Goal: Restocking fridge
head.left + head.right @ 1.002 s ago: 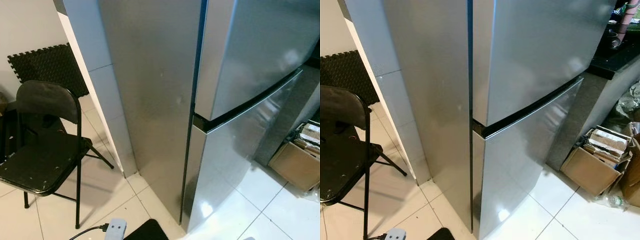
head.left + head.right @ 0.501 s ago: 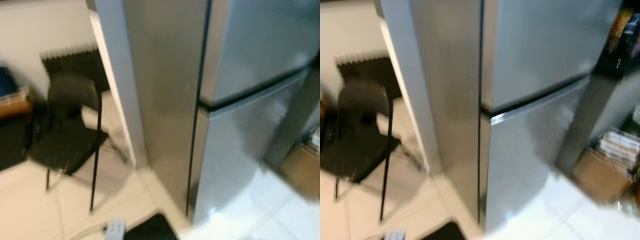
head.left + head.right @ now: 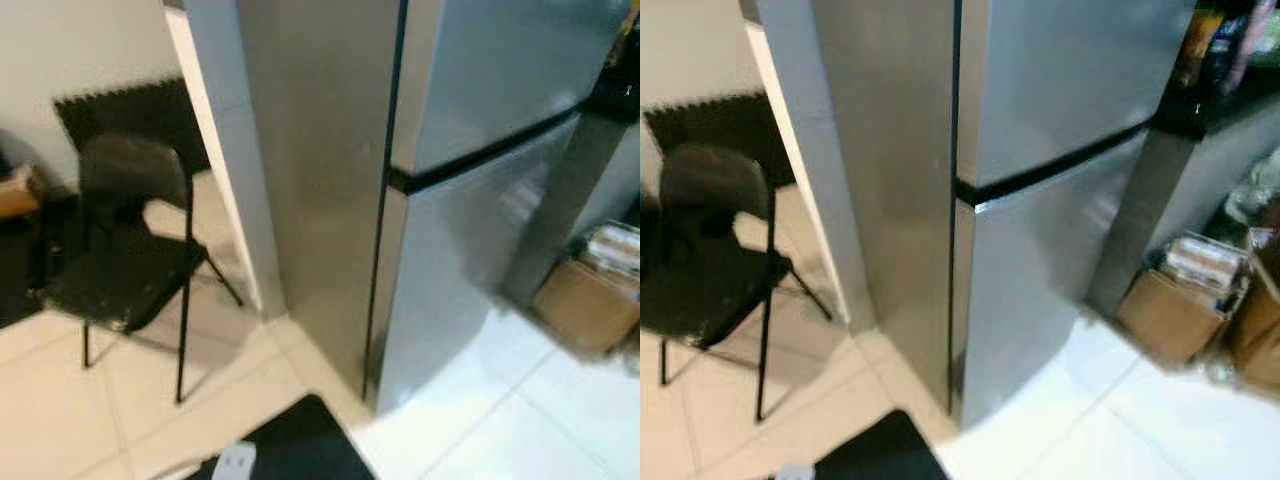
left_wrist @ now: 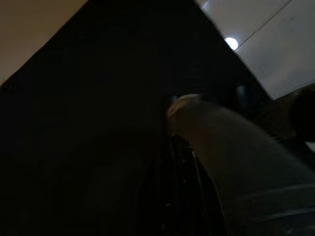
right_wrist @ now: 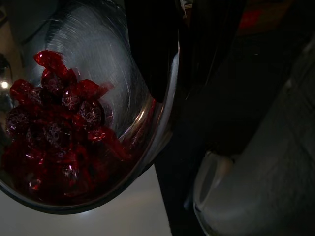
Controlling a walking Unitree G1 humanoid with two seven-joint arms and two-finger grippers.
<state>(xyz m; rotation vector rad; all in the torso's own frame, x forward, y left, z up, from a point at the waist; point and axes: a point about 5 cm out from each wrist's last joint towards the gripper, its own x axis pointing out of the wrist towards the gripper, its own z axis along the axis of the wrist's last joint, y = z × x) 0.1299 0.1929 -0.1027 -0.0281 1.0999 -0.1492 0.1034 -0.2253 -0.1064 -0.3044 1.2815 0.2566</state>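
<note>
Ahead: steel fridge (image 3: 480, 180), doors closed
Right gripper (image 5: 165, 59): pinches rim of bowl (image 5: 98, 54) holding red sweets (image 5: 59, 132)
Left gripper: jaws untellable

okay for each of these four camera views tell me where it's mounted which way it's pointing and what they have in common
Left eye, on the head: faces down at the closed fridge and black chair.
Right eye, beside it: shares that scene; cardboard box beside the fridge.
Left wrist: dark, little readable.
Right wrist: looks along a black finger over a metal bowl of red wrapped candies.

Chair (image 3: 125, 270) stands left of the fridge (image 3: 440, 200), cardboard box (image 3: 590, 300) right.
</note>
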